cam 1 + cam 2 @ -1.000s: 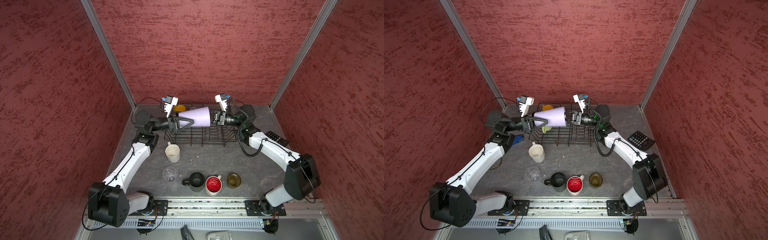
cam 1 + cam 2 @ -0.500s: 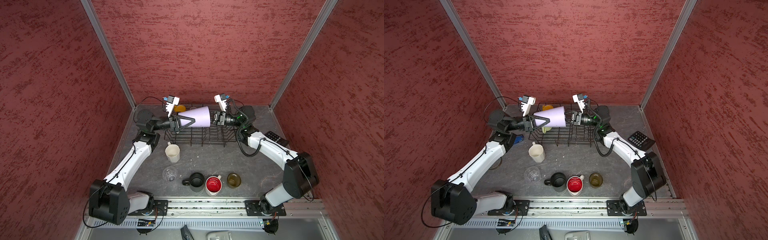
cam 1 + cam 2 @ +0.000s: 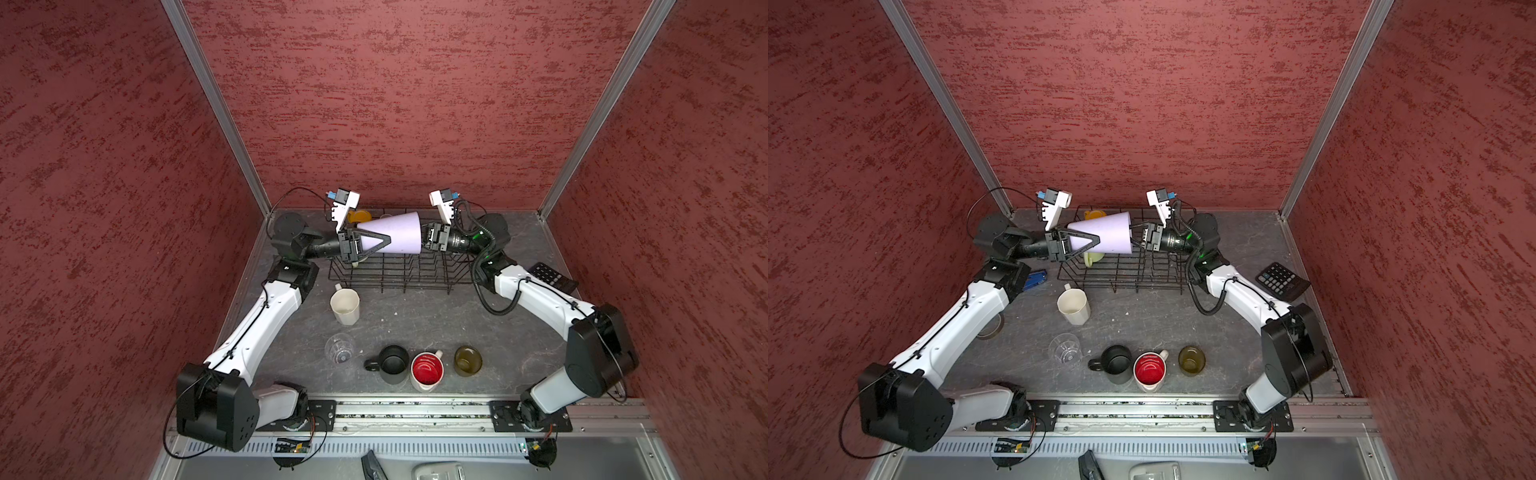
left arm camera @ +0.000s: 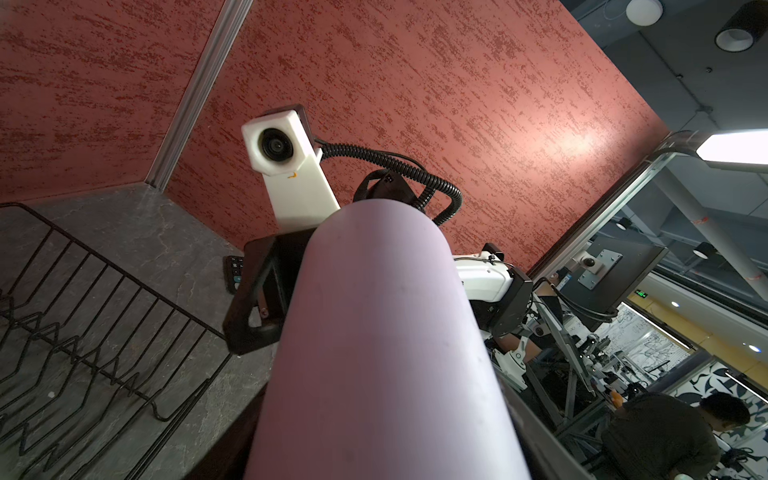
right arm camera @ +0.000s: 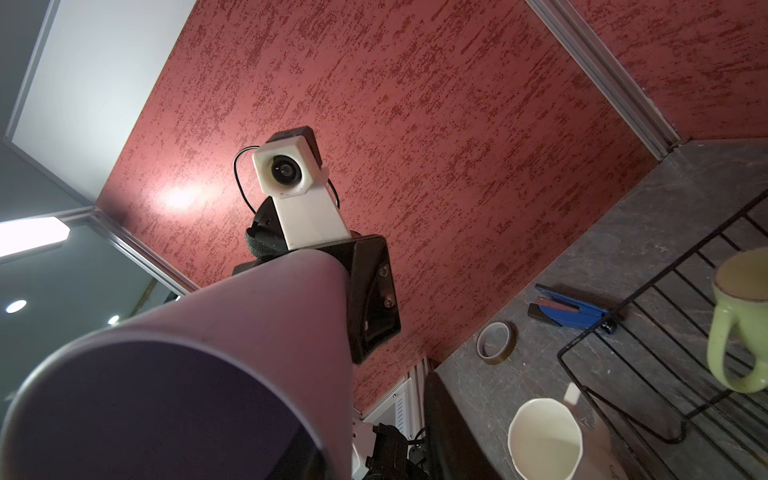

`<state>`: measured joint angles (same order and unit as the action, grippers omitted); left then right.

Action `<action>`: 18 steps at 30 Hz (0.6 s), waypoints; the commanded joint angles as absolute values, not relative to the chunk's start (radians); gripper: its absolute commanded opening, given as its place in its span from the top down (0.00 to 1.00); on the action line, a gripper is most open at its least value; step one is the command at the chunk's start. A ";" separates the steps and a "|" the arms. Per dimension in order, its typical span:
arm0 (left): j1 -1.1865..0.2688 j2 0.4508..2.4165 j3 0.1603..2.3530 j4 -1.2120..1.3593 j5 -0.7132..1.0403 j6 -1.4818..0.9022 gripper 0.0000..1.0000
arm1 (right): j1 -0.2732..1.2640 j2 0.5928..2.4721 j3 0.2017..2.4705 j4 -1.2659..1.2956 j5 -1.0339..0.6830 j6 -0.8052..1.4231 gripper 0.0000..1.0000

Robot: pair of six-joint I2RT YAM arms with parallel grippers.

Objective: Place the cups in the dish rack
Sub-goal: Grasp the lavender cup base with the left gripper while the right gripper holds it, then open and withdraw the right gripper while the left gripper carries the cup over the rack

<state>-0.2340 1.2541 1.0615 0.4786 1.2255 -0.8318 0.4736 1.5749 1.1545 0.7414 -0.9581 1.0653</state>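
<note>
The lilac tumbler point(image 3: 397, 237) hangs level over the dish rack point(image 3: 399, 275) at 12 o'clock on the grey table point(image 3: 419, 328), its long axis running 9 to 3 and its mouth toward 3. The left gripper point(image 3: 383, 243) clamps its narrow base; at the rim, I cannot tell whether the right gripper point(image 3: 424, 241) grips or stands apart. Red walls point(image 3: 395, 104) close in three sides.
</note>
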 commanded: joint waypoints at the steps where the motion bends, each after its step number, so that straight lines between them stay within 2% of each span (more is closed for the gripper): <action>1: -0.232 1.212 1.105 0.434 1.231 -0.783 1.00 | 0.446 1.556 1.134 0.684 -0.910 1.053 0.59; 5: -0.218 1.199 1.112 0.358 1.203 -0.738 1.00 | 0.397 1.504 1.116 0.536 -0.843 0.963 0.50; 10: -0.207 1.181 1.144 0.163 1.101 -0.623 1.00 | 0.346 1.367 1.095 0.172 -0.549 0.745 0.32; 18: -0.215 1.219 1.281 -0.244 0.821 -0.422 1.00 | 0.322 1.232 1.036 0.035 -0.316 0.636 0.08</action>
<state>-0.2142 1.2060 1.2388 -0.0589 0.9611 -0.5301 0.3252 1.2629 1.0580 0.1272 -0.4572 0.7071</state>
